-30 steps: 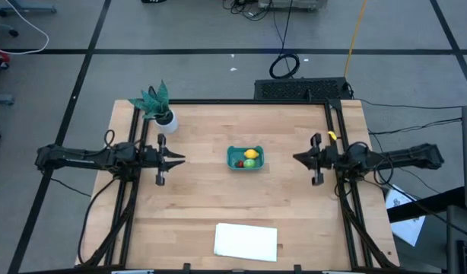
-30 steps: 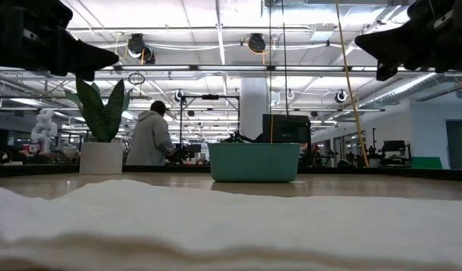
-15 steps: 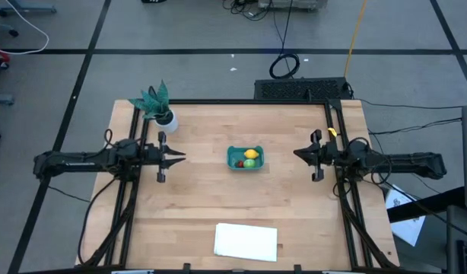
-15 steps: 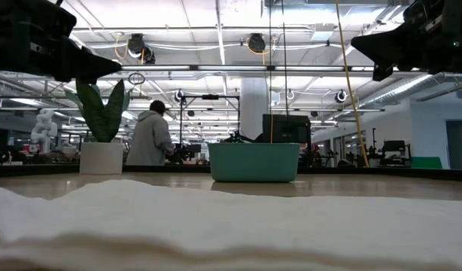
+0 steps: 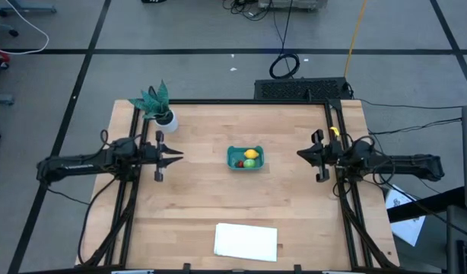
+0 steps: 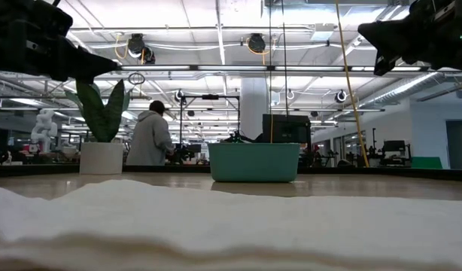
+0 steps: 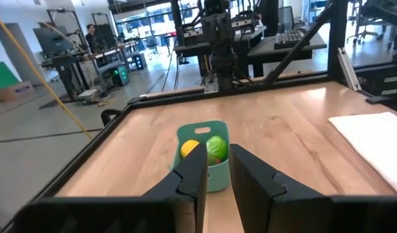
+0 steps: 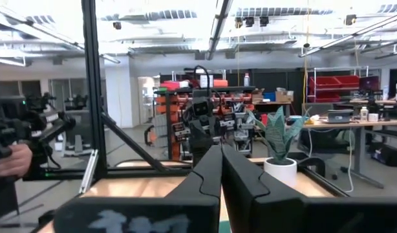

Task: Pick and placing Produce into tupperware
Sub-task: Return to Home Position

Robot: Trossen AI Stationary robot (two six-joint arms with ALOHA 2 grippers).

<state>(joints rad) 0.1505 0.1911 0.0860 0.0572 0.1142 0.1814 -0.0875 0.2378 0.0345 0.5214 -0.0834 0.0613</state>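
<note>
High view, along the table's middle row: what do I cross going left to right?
Left pincer → teal tub holding the fruit → right pincer.

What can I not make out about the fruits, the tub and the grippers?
Low view: the wall of the tub hides all three fruits; the white sheet is a blur in front; the top edge crops the left gripper and right gripper.
Left wrist view: the strawberry, a mere speck in the high view, hides behind the left gripper or the tub wall.
Right wrist view: only a bit of the tub shows past the shut right gripper.
</note>
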